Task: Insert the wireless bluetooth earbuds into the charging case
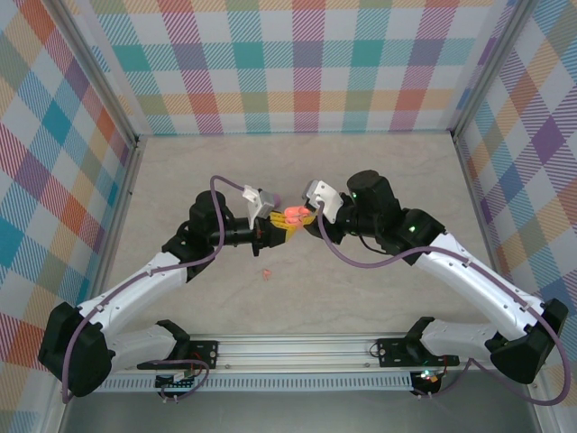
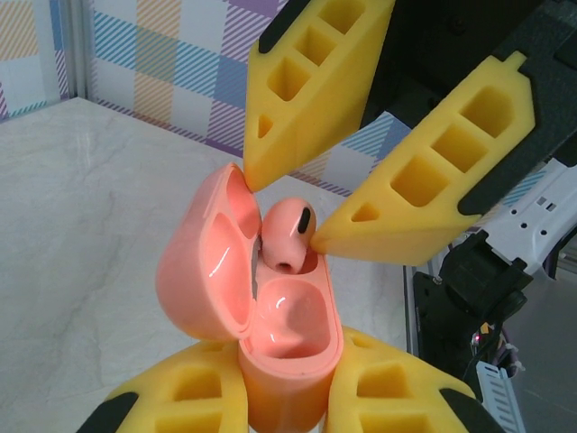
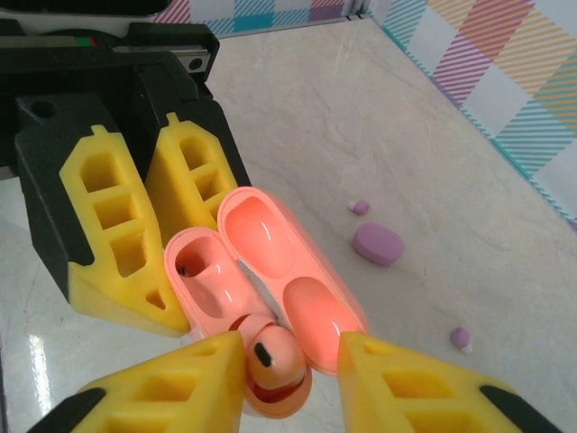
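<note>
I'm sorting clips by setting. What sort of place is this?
Probably a robot test cell: plaid-printed walls box in a pale stone-look table, and the left arm and right arm are bolted to a metal rail at its near edge.

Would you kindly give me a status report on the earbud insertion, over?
Left gripper shut on open salmon case. Right gripper jaws parted around salmon earbud, sitting in its socket. Second salmon earbud on table. Nothing blocking.

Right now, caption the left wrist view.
Left fingers grip the open salmon case; right fingers flank the earbud in it.
</note>
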Action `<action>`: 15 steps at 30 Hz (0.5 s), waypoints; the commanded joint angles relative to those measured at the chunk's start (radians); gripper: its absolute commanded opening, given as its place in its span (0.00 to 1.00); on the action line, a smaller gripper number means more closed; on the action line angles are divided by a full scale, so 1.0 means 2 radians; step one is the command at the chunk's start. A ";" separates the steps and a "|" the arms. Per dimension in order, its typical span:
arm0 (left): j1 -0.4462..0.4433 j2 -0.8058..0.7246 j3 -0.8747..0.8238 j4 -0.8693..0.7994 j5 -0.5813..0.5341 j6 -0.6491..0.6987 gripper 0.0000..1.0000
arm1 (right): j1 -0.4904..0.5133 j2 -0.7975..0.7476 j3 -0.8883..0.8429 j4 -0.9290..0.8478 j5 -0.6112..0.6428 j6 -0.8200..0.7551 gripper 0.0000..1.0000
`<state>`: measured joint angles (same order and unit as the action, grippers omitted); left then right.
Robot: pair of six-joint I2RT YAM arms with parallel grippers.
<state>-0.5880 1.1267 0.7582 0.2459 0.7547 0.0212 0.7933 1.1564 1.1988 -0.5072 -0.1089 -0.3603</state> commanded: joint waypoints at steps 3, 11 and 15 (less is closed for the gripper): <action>-0.004 -0.002 0.013 0.053 -0.001 -0.005 0.00 | 0.004 0.001 0.014 -0.007 -0.033 0.015 0.36; -0.004 -0.004 0.006 0.054 -0.013 0.005 0.00 | 0.001 -0.010 0.039 -0.005 -0.002 0.065 0.44; -0.003 -0.002 -0.006 0.075 -0.021 0.001 0.00 | -0.023 -0.011 0.072 -0.024 -0.024 0.123 0.48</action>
<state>-0.5880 1.1278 0.7570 0.3180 0.7261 0.0185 0.7776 1.1564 1.2778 -0.5369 -0.1261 -0.2306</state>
